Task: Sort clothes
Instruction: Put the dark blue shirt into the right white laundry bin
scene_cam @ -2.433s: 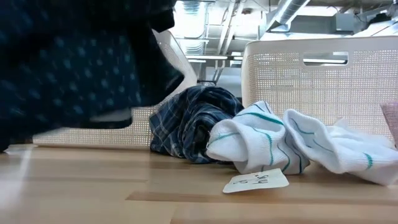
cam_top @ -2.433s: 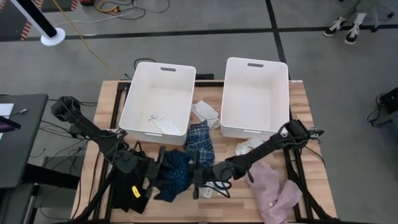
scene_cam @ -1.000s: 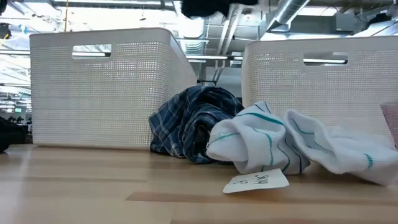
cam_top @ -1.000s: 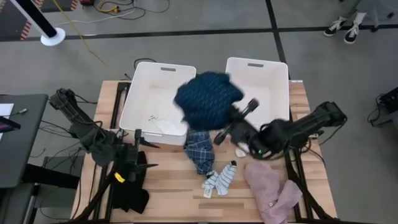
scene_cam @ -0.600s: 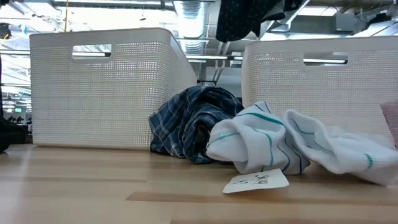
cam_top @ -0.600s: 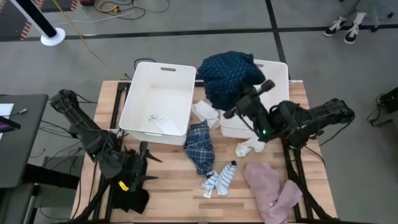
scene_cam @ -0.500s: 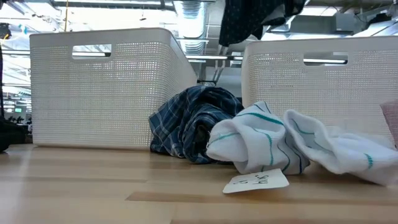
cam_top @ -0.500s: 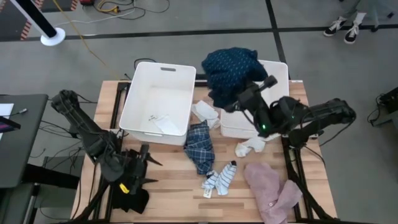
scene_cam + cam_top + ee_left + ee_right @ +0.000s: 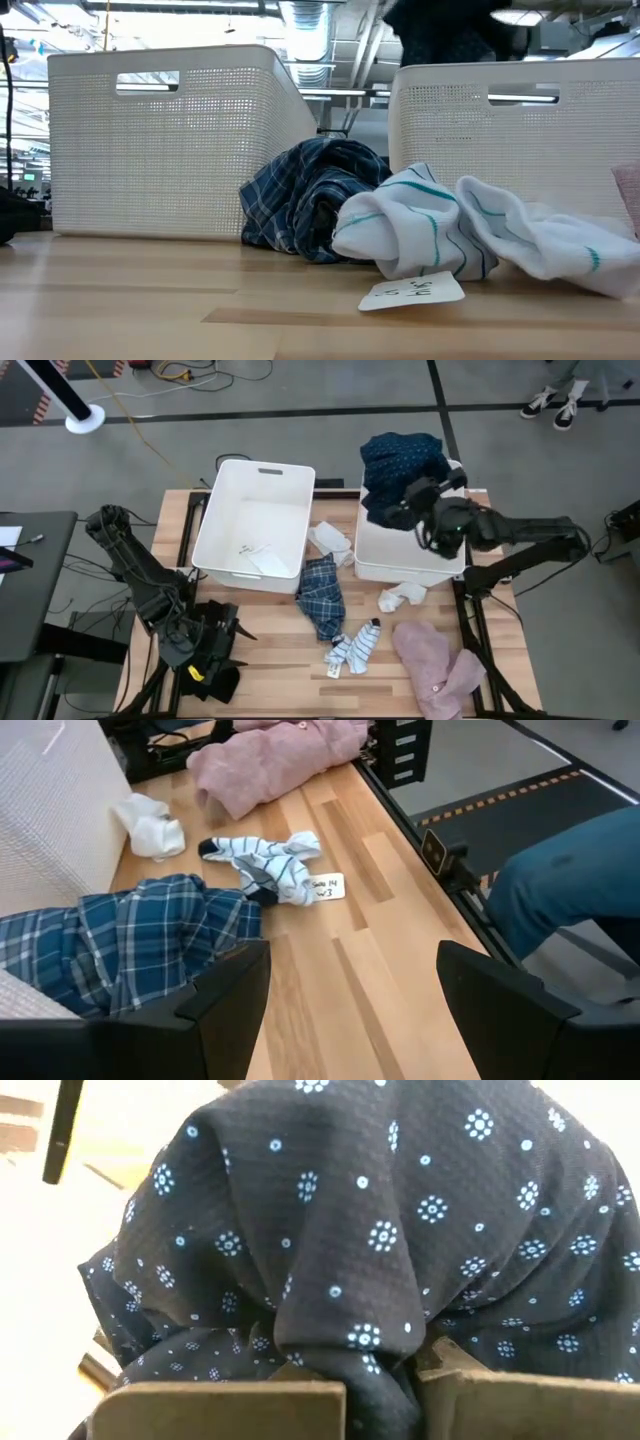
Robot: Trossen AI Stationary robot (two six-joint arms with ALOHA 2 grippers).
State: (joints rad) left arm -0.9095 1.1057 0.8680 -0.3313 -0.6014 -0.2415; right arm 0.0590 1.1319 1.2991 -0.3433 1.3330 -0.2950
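Wooden table (image 9: 290, 670), right hand (image 9: 412, 495) clamping navy dotted garment (image 9: 400, 465) over right tub (image 9: 400, 550), left hand (image 9: 215, 635) wide, left tub (image 9: 225, 520) holding paper.

Even overhead light fills the high view; shadows under the arms stay soft and short, no glare on the wooden table (image 9: 290, 675). In the low view, ceiling strip lights (image 9: 300, 12) burn out at upper centre, backlighting the perforated tubs (image 9: 170, 140); dark shape at top is motion-blurred. Left wrist view: bright, sharp mid-frame, near fingers (image 9: 500, 1010) soft. Right wrist view: navy dotted cloth (image 9: 380, 1230) close-up, crisp in centre, w/ blown-out bkgd at upper left.
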